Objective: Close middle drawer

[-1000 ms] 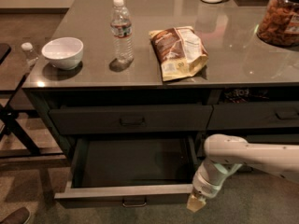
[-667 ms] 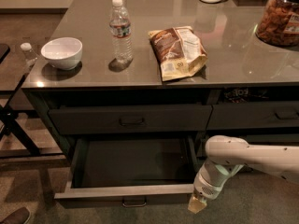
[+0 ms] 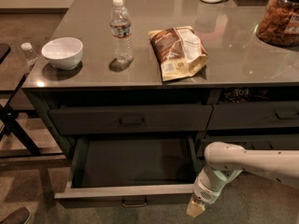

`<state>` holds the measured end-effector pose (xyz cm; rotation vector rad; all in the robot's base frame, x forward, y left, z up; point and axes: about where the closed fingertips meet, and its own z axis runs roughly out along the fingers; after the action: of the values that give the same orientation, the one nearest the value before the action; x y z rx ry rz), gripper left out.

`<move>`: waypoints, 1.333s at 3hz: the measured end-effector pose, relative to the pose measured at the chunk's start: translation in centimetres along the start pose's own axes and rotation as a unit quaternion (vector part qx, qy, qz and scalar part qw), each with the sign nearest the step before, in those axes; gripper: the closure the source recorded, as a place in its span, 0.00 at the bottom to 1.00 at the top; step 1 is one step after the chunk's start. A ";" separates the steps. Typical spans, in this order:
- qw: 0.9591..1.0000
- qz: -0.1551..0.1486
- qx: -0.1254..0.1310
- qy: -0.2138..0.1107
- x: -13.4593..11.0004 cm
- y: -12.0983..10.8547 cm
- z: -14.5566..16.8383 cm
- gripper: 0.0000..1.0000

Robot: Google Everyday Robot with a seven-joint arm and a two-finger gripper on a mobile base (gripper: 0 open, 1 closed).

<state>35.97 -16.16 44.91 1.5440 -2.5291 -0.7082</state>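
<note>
The middle drawer is pulled far out under the counter, its dark inside empty, with a small bar handle at the centre of its front. The top drawer above it is closed. My gripper hangs from the white arm, which comes in from the right. It points down, just off the right end of the open drawer's front, close to the corner. Whether it touches the front I cannot tell.
On the countertop stand a white bowl, a water bottle, a chip bag and a snack jar. Narrower drawers are at the right. A dark stand's legs and a shoe are at the left.
The gripper has dipped very slightly lower beside the drawer's right front corner. The drawer stands as far open as before.
</note>
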 end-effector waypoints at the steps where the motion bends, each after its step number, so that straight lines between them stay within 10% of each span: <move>1: 1.000 0.009 -0.002 -0.008 0.2 -1.5 2.1 1.00; 4: 0.999 -0.004 0.033 -0.024 -3.0 -5.9 2.1 1.00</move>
<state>41.55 -15.14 40.96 1.5768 -2.6065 -0.6772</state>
